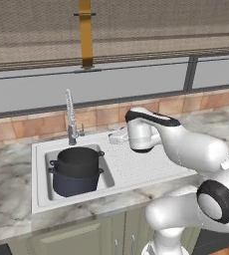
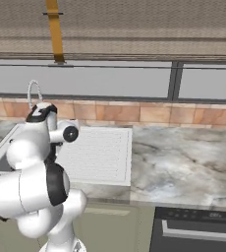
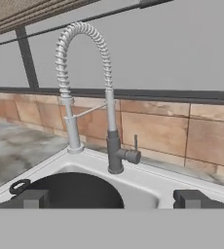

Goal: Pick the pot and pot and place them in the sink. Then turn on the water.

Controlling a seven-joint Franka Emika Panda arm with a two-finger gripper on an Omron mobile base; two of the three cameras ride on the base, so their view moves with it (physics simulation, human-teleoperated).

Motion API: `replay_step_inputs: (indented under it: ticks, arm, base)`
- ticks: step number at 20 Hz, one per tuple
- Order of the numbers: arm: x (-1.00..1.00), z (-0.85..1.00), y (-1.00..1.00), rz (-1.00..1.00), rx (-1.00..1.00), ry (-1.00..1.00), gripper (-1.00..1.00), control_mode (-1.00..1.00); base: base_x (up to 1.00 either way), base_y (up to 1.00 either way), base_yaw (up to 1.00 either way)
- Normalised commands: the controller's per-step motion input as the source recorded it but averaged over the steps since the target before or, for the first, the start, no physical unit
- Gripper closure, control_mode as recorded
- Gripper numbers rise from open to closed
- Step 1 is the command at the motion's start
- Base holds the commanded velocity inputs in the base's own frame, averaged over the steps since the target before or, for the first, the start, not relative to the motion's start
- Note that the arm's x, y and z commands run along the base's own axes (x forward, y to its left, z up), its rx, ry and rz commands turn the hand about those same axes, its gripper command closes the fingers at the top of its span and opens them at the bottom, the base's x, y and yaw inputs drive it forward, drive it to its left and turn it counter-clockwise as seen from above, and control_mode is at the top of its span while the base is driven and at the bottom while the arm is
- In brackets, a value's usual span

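While jaws gape wide, empty | black pot [image 1: 78, 160] nested atop navy pot [image 1: 74, 183] in white sink [image 1: 39, 198], below them | faucet [image 3: 87, 92] ahead | marble tabletop [image 1: 7, 169], tiled backsplash [image 3: 158, 129]

Stacked pots [image 1: 76, 169] crowding basin, drainboard [image 1: 141, 162] open, faucet [image 3: 92, 97] blocking the rear

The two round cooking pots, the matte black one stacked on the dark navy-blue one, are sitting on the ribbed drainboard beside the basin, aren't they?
Not quite. The matte black round pot does sit stacked on the dark navy-blue round pot, but they are inside the basin of the white rectangular sink, not on the ribbed drainboard. The left base view shows this.
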Motion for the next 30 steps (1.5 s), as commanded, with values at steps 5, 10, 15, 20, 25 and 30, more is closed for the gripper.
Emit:
replay_step_inputs:
  ticks: [5,10,15,20,25,30]
  arm:
    - [0.10,0.14,0.05,0.00,0.00,0.00,-1.00,-1.00]
    - [0.11,0.10,0.01,0.00,0.00,0.00,-1.00,-1.00]
    - [0.04,0.00,0.00,0.09,0.03,0.00,-1.00,-1.00]
    - [0.02,0.00,0.00,0.13,0.03,0.00,-1.00,-1.00]
    - [0.04,0.00,0.00,0.11,0.04,-0.01,-1.00,-1.00]
    - [0.05,0.00,0.05,0.09,0.07,-0.10,-1.00,-1.00]
  base:
    - [0.00,0.00,0.00]
    - [0.00,0.00,0.00]
    - [0.00,0.00,0.00]
    - [0.00,0.00,0.00]
    - [0.00,0.00,0.00]
    - [0.00,0.00,0.00]
